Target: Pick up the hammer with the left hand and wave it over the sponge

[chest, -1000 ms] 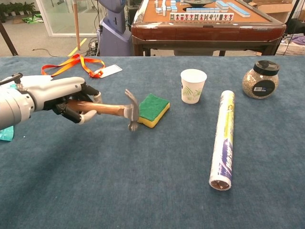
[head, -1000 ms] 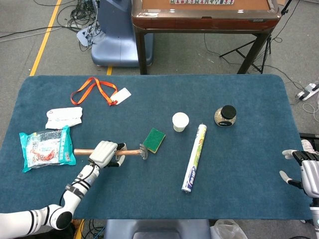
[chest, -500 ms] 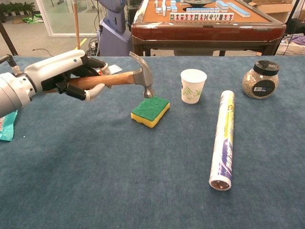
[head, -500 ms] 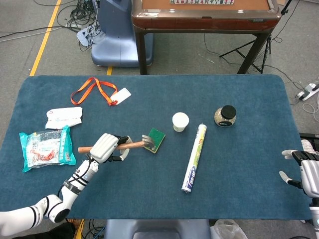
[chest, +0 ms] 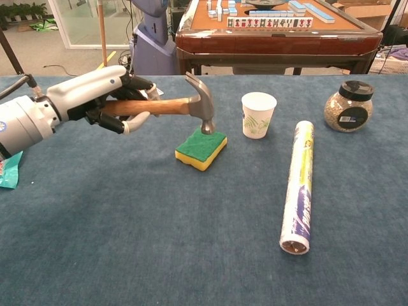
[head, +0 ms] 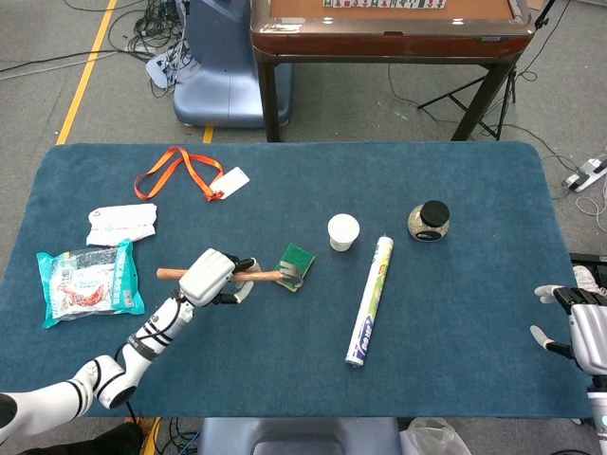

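Left hand (chest: 105, 95) wrapped around the wooden handle of the hammer (chest: 167, 106), held off the blue table (chest: 191, 242) with the handle roughly level. Steel head out beyond the fingers, face pointing down, right above the near half of the green-and-yellow sponge (chest: 202, 150); contact between the two hard to judge. Past the sponge, farther from that hand: white paper cup (chest: 258, 115), then a long foil-wrap roll (chest: 298, 187), then a black-lidded jar (chest: 348, 106). Behind the hand, toward the table's far corner, an orange lanyard (head: 180, 172) with its card; just beside the forearm, a white packet (head: 121, 225) and a teal snack bag (head: 87, 282). Right hand (head: 580, 332) well apart at the opposite table edge, fingers spread, holding nothing.
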